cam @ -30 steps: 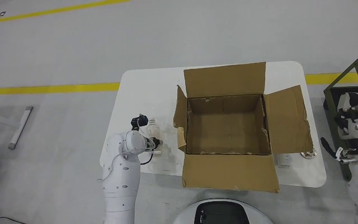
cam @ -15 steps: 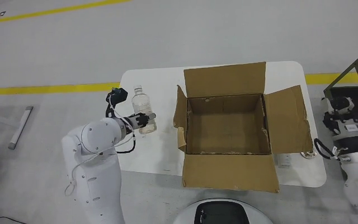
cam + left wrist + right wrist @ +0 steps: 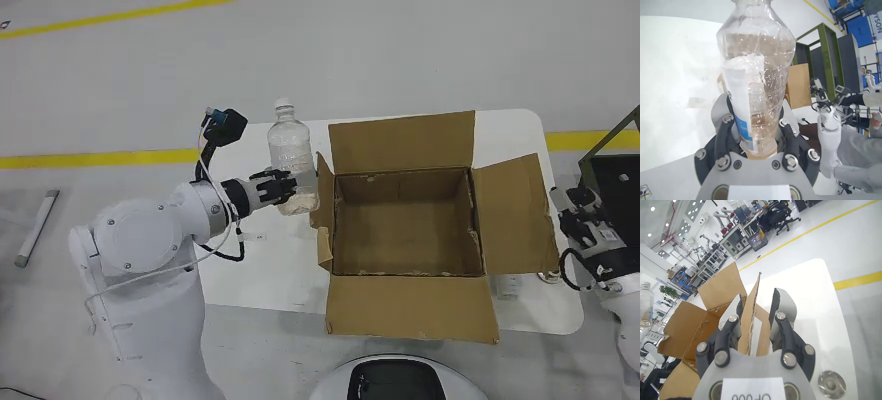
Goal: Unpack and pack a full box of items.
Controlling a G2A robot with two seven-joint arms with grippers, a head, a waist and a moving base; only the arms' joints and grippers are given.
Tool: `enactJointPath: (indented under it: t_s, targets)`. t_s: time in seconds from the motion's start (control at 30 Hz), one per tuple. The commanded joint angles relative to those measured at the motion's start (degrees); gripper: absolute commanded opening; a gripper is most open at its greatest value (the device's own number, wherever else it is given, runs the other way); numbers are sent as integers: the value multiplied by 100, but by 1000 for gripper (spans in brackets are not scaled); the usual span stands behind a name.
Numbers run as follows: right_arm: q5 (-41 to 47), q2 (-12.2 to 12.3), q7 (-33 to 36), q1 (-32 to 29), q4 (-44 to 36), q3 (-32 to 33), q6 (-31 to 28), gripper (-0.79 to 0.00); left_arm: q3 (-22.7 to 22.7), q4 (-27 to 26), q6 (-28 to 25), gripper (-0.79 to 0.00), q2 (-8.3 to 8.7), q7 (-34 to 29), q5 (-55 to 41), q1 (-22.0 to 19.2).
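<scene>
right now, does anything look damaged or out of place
The box is damaged: its flap beside the bottle has a torn, ragged edge. The bottle looks whole in the left hand.

Bright and evenly lit from overhead, by rows of ceiling lamps [image 3: 652,208] seen in the right wrist view. Washed out to near-white behind the bottle [image 3: 757,62] in the left wrist view, table or floor, hard to tell. Small glints across the bottle's plastic. Soft shade along the inner walls of the box [image 3: 400,230]. Strongly bowed toward both wrist views' edges.
</scene>
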Motion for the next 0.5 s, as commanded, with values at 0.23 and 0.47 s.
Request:
enactJointPath:
  t_s: [0.23, 0.47]
  targets:
    - [202, 2, -41, -88, 58, -222, -22, -785, 279, 273, 44, -785, 236, 49, -650, -326]
    - [210, -2, -139, -240, -10, -433, -76, -785, 640, 343, 163, -785, 399, 167, -987, -476]
